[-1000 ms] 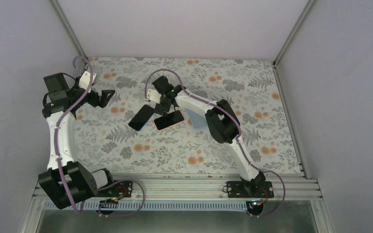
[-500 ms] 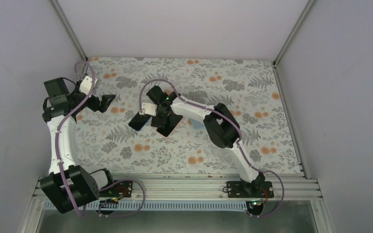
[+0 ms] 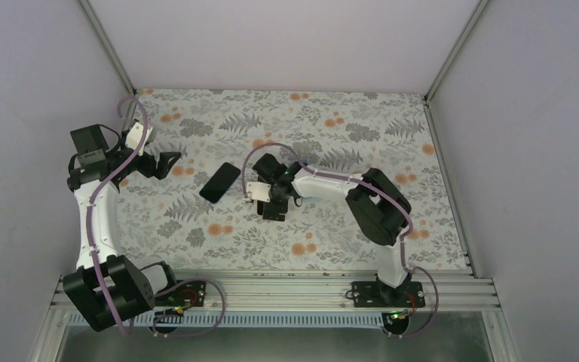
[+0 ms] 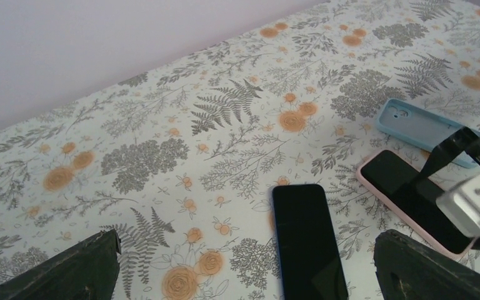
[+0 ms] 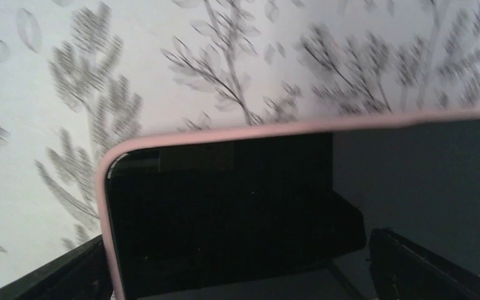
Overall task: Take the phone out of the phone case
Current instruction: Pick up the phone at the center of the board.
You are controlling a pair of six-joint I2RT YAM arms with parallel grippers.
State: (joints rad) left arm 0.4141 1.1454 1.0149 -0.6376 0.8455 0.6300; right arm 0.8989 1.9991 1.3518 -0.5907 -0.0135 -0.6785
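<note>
A phone in a pink case (image 5: 300,206) lies screen up on the floral table and fills the right wrist view. It also shows in the left wrist view (image 4: 406,194). My right gripper (image 5: 237,269) is open just above it, one finger at the phone's end edge and the other over the screen. In the top view the right gripper (image 3: 271,200) hides most of this phone. My left gripper (image 4: 244,275) is open and empty, hovering at the table's left side (image 3: 163,163).
A bare dark phone (image 3: 220,182) lies left of the right gripper and shows in the left wrist view (image 4: 308,240). An empty light blue case (image 4: 420,124) lies just beyond the pink one. Grey walls close in the table on three sides.
My right gripper has swung right and toward the near side and now sits low over the pink-cased phone; its elbow has moved right. The left arm has hardly moved.
</note>
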